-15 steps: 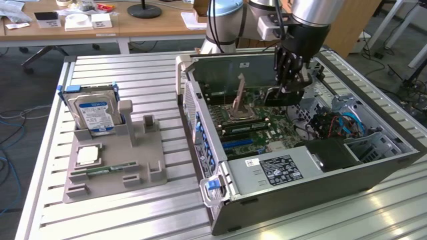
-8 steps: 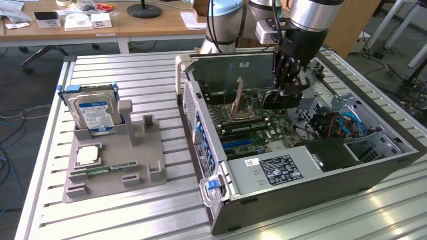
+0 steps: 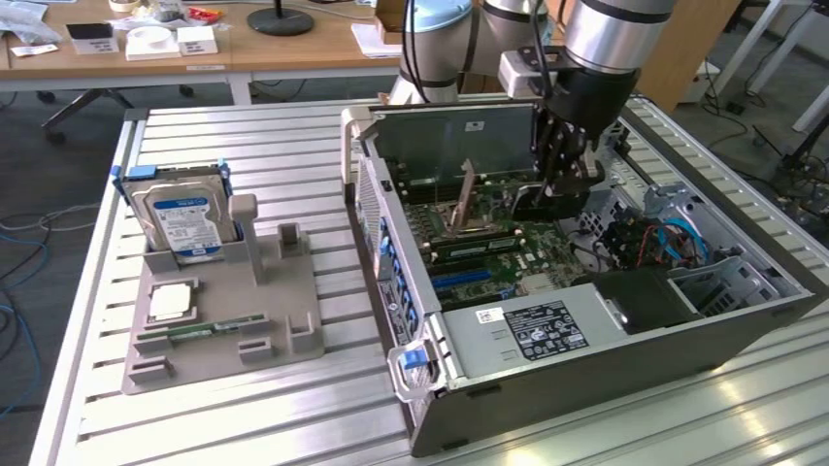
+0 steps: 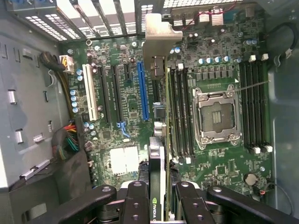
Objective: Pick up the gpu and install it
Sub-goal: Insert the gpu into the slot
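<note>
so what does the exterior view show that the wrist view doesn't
Exterior view: the hard drive standing in a grey holder on the slatted table, and the arm above the open case. Wrist view: the silver end bracket and a white slot. Both: the gripper shut on the gpu over the motherboard.

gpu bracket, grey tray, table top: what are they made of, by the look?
gpu bracket: bare sheet metal, likely steel; dull silver, folded lip.
Tray: matte grey, probably plastic; moulded posts.
Table: likely aluminium; bright ribbed slats.
</note>
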Controlling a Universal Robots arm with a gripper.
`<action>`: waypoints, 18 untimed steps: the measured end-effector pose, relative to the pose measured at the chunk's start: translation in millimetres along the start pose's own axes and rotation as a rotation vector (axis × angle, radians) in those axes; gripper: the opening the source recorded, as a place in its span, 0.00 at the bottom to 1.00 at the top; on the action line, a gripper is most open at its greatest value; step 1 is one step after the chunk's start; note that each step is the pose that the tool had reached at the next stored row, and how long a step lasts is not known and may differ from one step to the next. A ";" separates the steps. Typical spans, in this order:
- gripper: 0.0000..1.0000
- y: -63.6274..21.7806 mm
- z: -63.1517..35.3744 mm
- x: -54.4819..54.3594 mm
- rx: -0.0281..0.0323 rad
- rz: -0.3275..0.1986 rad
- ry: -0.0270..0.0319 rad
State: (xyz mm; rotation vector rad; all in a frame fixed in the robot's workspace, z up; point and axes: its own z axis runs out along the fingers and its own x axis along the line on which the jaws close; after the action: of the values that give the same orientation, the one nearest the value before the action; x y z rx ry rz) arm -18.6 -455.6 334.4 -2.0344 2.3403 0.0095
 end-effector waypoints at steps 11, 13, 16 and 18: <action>0.27 0.5 3.1 1.6 0.0000 0.000 0.0000; 0.27 0.5 3.1 1.6 0.0000 0.000 0.0000; 0.27 0.5 3.1 1.6 0.0000 0.000 0.0000; 0.27 0.6 3.1 1.6 0.0000 0.000 0.0000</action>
State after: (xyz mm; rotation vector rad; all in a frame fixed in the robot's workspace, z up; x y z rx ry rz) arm -19.3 -457.0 331.2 -2.0344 2.3402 0.0095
